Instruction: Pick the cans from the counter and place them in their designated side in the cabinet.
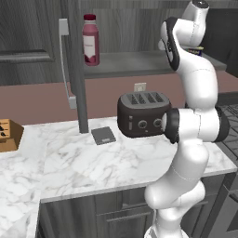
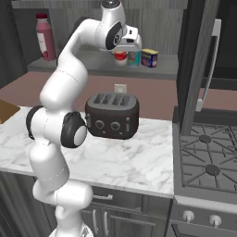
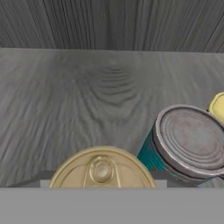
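Observation:
My gripper (image 2: 121, 52) reaches into the open cabinet (image 2: 92, 65) and is shut on the red can (image 2: 121, 59) with a white band. Its tan top (image 3: 101, 170) sits right below the hand camera. The teal-blue can (image 2: 134, 59) stands upright on the grey shelf (image 3: 78, 100) just to the right of the red one, almost touching it; its grey top (image 3: 192, 138) shows in the hand view. Both cans sit at about shelf level. The white marble counter (image 1: 88, 160) lies below.
A blue tin with a yellow top (image 2: 150, 58) stands right of the teal can. A dark-red bottle (image 1: 90, 39) is at the shelf's left end. A black toaster (image 2: 112, 115), a small grey pad (image 1: 103, 135), open cabinet doors (image 1: 74, 69) (image 2: 196, 65) and a stove (image 2: 208, 157) are around.

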Tool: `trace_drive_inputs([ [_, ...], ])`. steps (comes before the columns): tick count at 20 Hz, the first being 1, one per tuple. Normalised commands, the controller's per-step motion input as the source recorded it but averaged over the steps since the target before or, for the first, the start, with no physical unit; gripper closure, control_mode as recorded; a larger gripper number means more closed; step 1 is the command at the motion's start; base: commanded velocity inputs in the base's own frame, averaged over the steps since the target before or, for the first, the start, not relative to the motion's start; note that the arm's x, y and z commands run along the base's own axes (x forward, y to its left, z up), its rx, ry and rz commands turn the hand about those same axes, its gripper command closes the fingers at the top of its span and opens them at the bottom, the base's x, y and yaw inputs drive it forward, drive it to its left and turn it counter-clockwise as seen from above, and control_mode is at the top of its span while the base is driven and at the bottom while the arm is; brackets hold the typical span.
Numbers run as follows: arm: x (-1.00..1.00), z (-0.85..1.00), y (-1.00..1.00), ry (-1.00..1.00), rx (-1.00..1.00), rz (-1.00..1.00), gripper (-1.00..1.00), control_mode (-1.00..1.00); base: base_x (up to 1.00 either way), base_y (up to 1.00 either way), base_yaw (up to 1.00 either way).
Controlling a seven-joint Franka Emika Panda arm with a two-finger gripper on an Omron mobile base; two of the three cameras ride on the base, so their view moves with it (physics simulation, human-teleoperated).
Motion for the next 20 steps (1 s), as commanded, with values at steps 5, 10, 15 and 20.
trace_drive_inputs([
  [5, 0.16, -0.01, 0.00, 0.03, 0.00, 0.00, 1.00, -1.00, 0.00, 0.00, 0.00],
  [10, 0.14, -0.01, 0.00, 0.02, 0.00, 0.00, 1.00, -1.00, 0.00, 0.00, 0.00],
  [15, 0.03, 0.00, 0.00, 0.01, 0.00, 0.00, 1.00, -1.00, 0.00, 0.00, 0.00],
  [20, 0.00, -0.11, 0.00, 0.06, 0.00, 0.00, 1.00, -1.00, 0.00, 0.00, 0.00],
])
